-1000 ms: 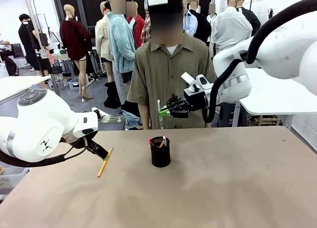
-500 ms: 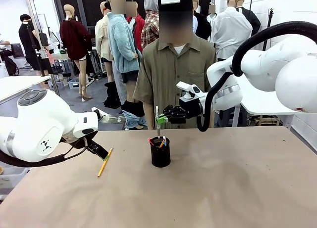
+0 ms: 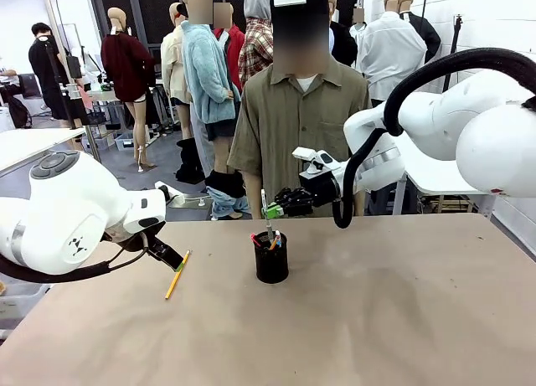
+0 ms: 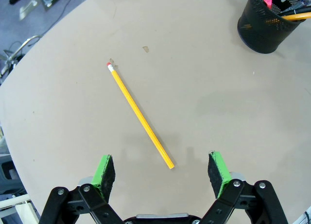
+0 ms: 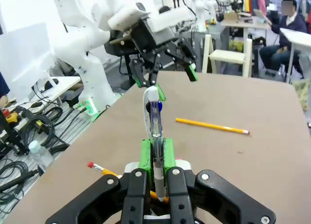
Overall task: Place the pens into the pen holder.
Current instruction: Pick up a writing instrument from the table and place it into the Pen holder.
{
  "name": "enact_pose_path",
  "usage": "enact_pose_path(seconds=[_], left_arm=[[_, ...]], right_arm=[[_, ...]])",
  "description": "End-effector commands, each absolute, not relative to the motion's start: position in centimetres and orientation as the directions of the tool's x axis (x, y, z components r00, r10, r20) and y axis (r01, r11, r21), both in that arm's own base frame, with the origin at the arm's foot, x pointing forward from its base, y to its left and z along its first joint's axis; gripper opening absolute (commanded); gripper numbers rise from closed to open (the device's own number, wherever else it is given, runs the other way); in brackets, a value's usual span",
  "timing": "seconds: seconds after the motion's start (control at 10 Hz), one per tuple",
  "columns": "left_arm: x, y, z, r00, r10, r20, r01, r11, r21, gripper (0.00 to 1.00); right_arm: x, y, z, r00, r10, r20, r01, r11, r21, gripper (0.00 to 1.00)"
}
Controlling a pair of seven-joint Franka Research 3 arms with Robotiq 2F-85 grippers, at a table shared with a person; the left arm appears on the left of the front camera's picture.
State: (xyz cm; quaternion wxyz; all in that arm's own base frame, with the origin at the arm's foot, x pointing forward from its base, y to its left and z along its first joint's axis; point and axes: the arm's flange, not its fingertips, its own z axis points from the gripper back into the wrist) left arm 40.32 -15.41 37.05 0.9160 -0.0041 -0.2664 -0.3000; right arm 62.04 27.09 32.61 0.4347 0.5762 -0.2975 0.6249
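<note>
White rounded left arm (image 3: 67, 210) carries a black logo (image 3: 77, 246), lower left; black cable (image 3: 444, 64) crowns white right arm (image 3: 435, 118); black left gripper (image 4: 161, 168) has green pads (image 4: 103, 169).

Black mesh pen holder (image 3: 271, 258) – matt tan table (image 3: 377, 319).

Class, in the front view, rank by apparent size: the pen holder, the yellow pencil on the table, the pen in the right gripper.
1. pen holder, clearly the bulkiest.
2 and 3. yellow pencil and held pen: both thin, similar length; the pencil lies slanting away from the camera, so I leave them tied.
</note>
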Motion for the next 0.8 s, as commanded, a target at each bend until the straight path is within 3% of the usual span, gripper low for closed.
enact_pose_path(seconds=[0.0, 0.5, 0.7], left_arm=[[40.3, -15.1, 37.1, 0.681, -0.54, 0.494, 0.547, 0.824, 0.146, 1.0], [40.3, -15.1, 37.1, 0.681, -0.54, 0.494, 0.547, 0.824, 0.146, 1.0], [40.3, -15.1, 37.1, 0.681, -0.54, 0.494, 0.547, 0.824, 0.146, 1.0]], right_arm=[[63.0, 27.6, 32.2, 0.071, 0.248, 0.966, -0.881, -0.438, 0.177, 0.0], [63.7, 27.5, 30.7, 0.067, 0.29, 0.955, -0.855, -0.476, 0.205, 0.0], [63.7, 27.6, 30.9, 0.055, 0.301, 0.952, -0.852, -0.483, 0.202, 0.3]])
